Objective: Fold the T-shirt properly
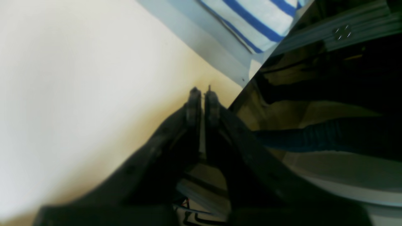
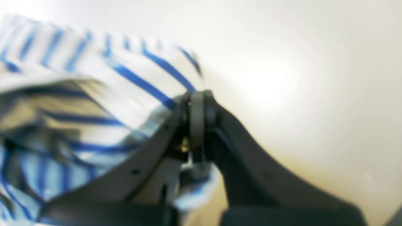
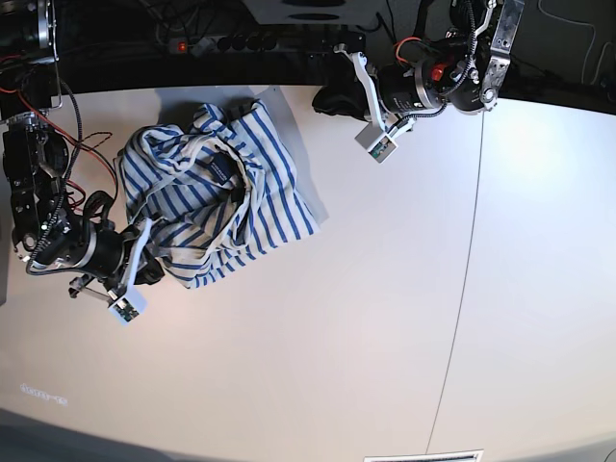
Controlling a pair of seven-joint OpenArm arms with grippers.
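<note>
The T-shirt [image 3: 231, 192], white with blue stripes, lies crumpled in a heap at the back left of the table, its dark label [image 3: 219, 169] facing up. My right gripper [image 3: 157, 266] is at the heap's front left edge. In the right wrist view it [image 2: 198, 97] is shut on a fold of the striped T-shirt [image 2: 132, 81]. My left gripper [image 3: 325, 101] is near the table's back edge, to the right of the shirt and apart from it. In the left wrist view it [image 1: 203, 94] is shut and empty, with a corner of the T-shirt [image 1: 260, 22] beyond it.
The white table [image 3: 385, 318] has a seam [image 3: 470, 250] running front to back on the right. A power strip [image 3: 260, 40] and cables lie behind the back edge. The table edge [image 1: 251, 78] drops to dark space holding a blue hose [image 1: 314, 138].
</note>
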